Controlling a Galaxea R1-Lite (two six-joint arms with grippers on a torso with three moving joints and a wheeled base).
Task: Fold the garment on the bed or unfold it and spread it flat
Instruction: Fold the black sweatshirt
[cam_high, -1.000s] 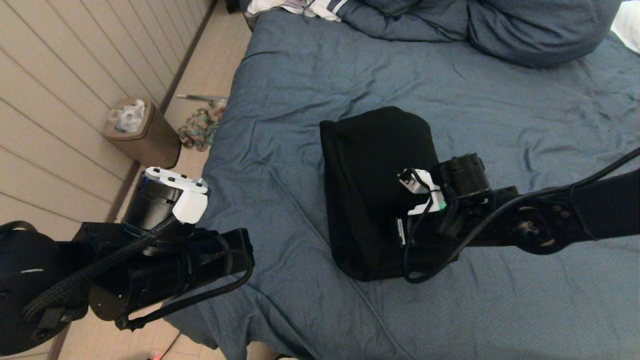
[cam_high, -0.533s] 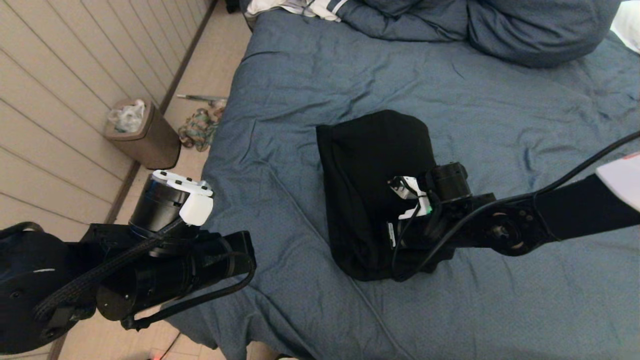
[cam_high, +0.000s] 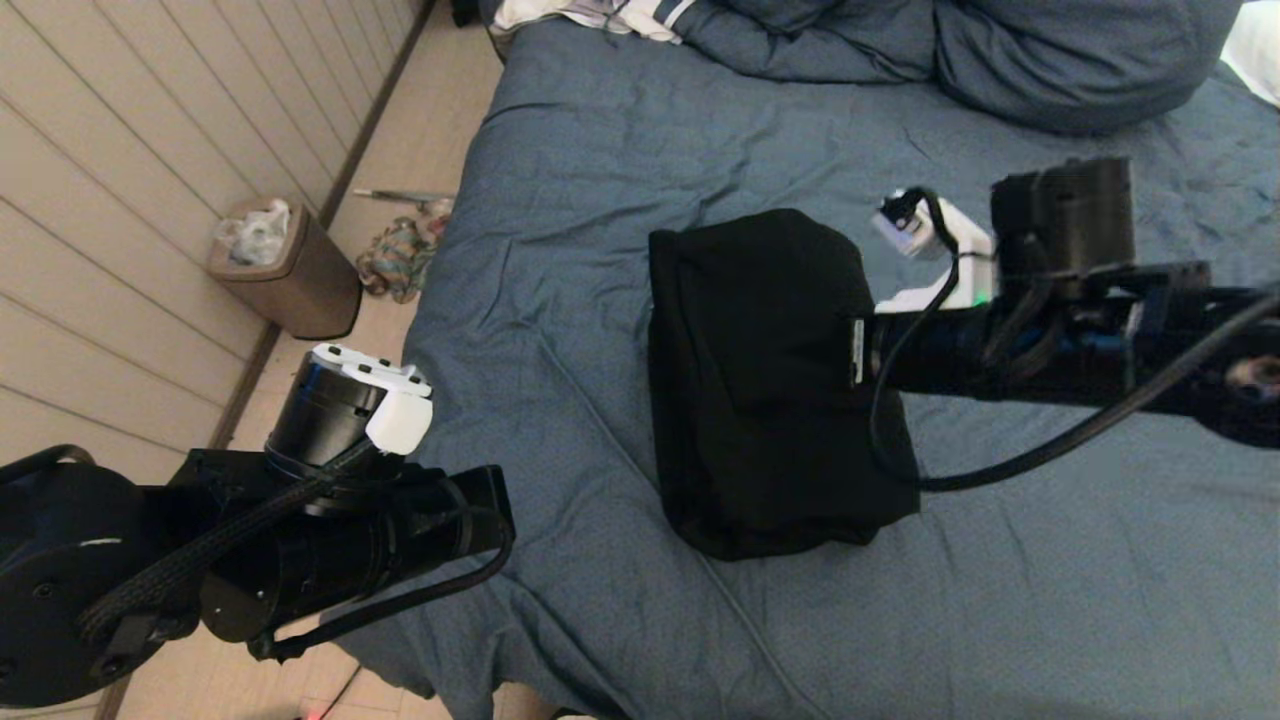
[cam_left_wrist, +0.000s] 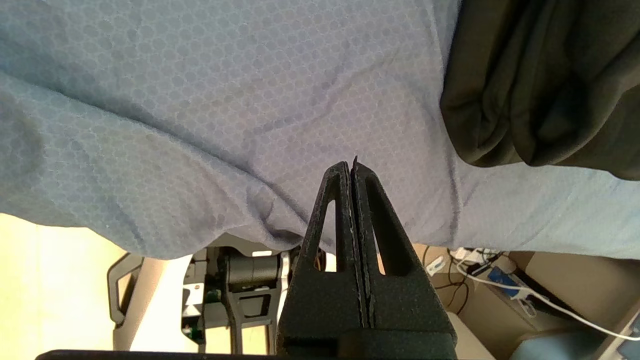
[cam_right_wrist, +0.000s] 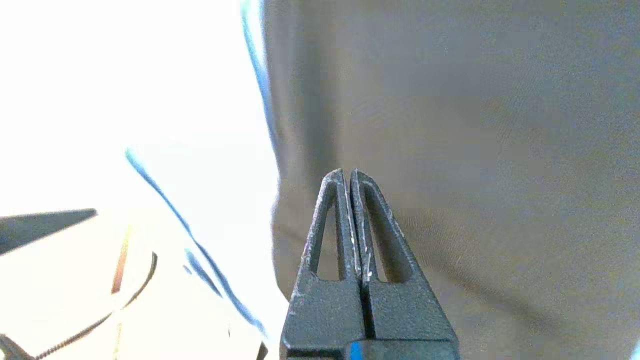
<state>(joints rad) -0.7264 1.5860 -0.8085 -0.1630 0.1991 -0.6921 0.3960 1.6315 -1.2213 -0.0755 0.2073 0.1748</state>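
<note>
Garment (cam_high: 770, 380) folded, centre frame on bed (cam_high: 1050, 560): thick, soft, floppy; take by near corner. Right gripper (cam_right_wrist: 348, 175) above it, left gripper (cam_left_wrist: 351, 165) lower left; both closed, empty.

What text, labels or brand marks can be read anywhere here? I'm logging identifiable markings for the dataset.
None can be read.
Small white label on the right arm beside the folded black hooded sweatshirt: print too small to read.
Bed, left gripper, right gripper and brown bin: no lettering shows.
</note>
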